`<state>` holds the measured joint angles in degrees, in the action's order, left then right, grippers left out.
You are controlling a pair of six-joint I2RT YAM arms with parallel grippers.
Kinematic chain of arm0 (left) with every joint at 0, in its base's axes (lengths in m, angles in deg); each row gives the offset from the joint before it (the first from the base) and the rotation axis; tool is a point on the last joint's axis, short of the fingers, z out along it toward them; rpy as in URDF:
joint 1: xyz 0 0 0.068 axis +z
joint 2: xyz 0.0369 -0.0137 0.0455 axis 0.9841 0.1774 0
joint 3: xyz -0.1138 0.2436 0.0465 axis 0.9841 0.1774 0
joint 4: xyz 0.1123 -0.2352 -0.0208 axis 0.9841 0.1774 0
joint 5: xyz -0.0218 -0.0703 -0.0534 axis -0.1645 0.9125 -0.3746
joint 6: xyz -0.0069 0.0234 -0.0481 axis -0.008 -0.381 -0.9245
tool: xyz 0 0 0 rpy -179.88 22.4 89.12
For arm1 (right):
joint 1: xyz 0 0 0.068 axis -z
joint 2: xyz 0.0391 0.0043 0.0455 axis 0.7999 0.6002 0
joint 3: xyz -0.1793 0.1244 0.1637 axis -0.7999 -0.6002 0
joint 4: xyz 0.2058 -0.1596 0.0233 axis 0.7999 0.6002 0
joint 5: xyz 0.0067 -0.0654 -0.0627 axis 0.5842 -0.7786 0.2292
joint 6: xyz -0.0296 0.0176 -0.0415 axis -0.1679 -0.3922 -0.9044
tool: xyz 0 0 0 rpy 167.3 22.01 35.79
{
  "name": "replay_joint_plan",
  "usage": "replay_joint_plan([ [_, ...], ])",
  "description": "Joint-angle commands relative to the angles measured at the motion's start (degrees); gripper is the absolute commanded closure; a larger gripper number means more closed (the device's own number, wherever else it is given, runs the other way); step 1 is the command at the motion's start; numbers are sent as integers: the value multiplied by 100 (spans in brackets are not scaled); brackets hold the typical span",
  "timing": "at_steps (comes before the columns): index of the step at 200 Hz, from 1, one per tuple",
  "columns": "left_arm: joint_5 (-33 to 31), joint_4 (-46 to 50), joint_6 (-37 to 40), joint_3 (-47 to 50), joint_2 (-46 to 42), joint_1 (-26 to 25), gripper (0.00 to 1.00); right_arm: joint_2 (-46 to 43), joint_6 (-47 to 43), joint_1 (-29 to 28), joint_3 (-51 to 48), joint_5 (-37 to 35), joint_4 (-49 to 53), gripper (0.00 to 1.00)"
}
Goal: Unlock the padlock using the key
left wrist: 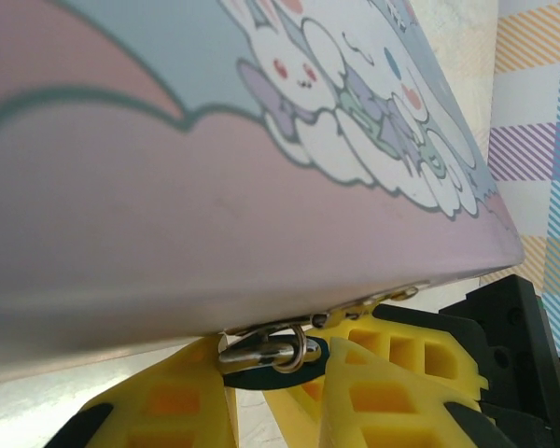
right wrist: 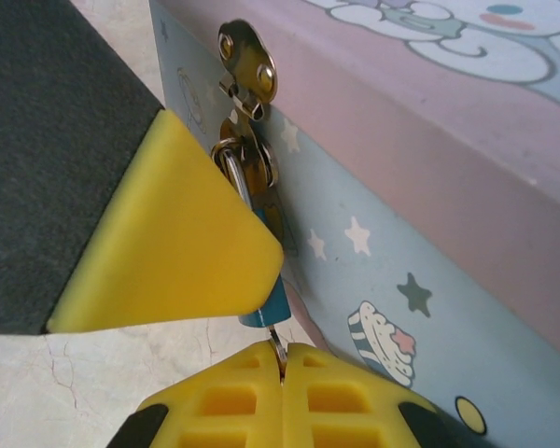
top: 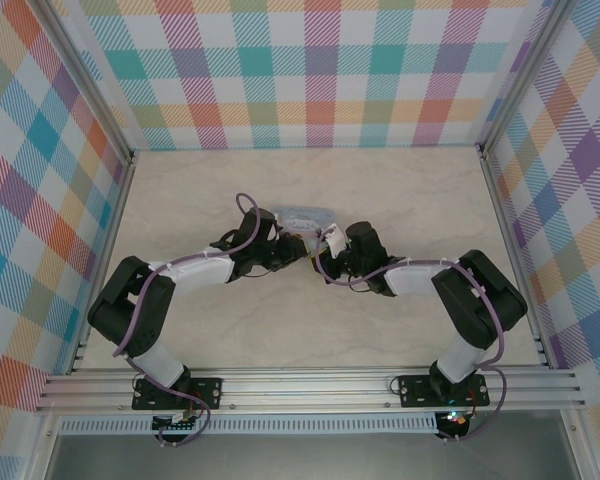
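Padlock [right wrist: 266, 306] on tin [right wrist: 429, 252] hasp, pinched by left claw [left wrist: 275, 375].
Right claw [right wrist: 285, 366] just below it, pressed together on key [right wrist: 276, 340].

The right gripper [right wrist: 282, 359] has its 2 yellow fingers pressed tight on the thin key [right wrist: 275, 338]. The key reaches up to the bottom of the little blue padlock [right wrist: 266, 303]. The padlock hangs from a shiny latch [right wrist: 247, 61] at the top edge of the tin box [right wrist: 429, 243], on its starry side. A big yellow finger [right wrist: 177, 243] of the other arm hides most of the padlock.
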<state>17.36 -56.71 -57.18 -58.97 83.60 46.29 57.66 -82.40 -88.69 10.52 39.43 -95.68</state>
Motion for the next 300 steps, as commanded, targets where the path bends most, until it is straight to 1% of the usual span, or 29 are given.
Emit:
replay_joint_plan([
  [1,1122,323,116,-93,-153,-315,80,-23,-146,-29,420,195,-1474,100],
  [47,1059,231,112,-53,-55,-315,80,-249,-42,-12,384,194,-1173,100],
  [84,973,86,71,-41,136,-315,79,-147,633,-28,-22,188,-1341,100],
  [134,873,-246,-48,-56,566,-314,79,195,1429,-73,-575,-105,-1851,100],
  [164,862,-440,-131,-157,882,-320,76,371,1748,-88,-695,-333,-1887,100],
  [175,874,-537,-178,-182,981,-315,73,423,1840,-90,-758,-402,-1969,100],
  [191,874,-650,-240,-187,1067,-315,66,536,1967,-95,-801,-390,-1986,100],
  [217,796,-632,-263,-126,947,-298,58,654,2168,-108,-902,-354,-2174,100],
  [262,576,-237,-86,198,178,-137,43,638,2341,-126,-797,-307,-1926,100],
  [285,380,95,41,368,-316,-38,37,645,2526,-158,-790,-242,-1912,100],
  [300,209,91,31,596,-667,33,34,623,2657,-178,-797,-235,-1882,100],
])
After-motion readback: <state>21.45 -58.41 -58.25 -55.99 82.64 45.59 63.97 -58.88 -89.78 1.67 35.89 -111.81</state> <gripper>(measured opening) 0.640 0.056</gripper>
